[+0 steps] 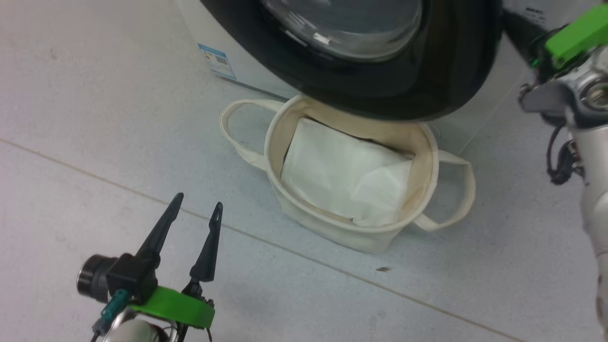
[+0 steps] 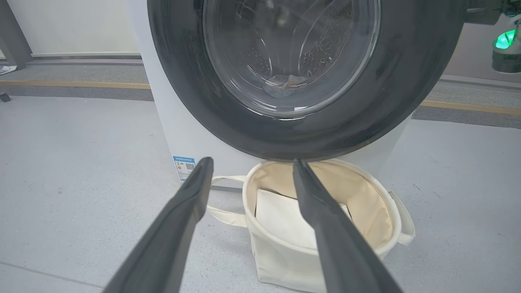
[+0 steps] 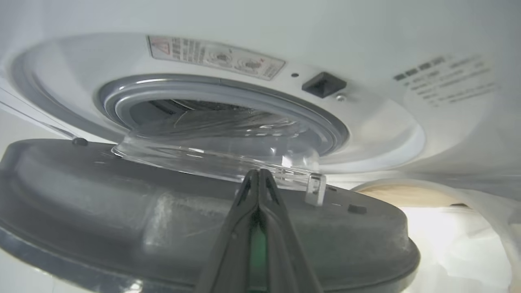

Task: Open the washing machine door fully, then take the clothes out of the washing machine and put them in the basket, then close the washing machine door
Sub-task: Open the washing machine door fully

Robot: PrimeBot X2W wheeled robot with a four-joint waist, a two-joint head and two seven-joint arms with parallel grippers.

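Observation:
The washing machine door (image 1: 380, 90) stands partly open, its black ring hanging over the basket (image 1: 285, 199). Pressed together with nothing between them, my right gripper (image 3: 257, 173) lies over the door's inner face (image 3: 101, 203), with the tips at the rim of the glass bowl (image 3: 211, 154). Behind it are the grey gasket (image 3: 228, 87) and the drum (image 3: 203, 114). My left gripper (image 1: 198, 200) is open and empty over the floor, left of the basket. A dim bundle of clothes (image 2: 287, 83) shows through the glass (image 2: 291, 53) between the spread fingers (image 2: 191, 195).
A folded white sheet (image 1: 342, 175) lies in the basket, whose loop handles (image 1: 232, 128) stick out on both sides. The white washing machine (image 2: 179, 134) carries a blue label (image 1: 217, 60). My right wrist (image 1: 570, 42) is at the door's right edge. Grey floor (image 1: 95, 118) spreads to the left.

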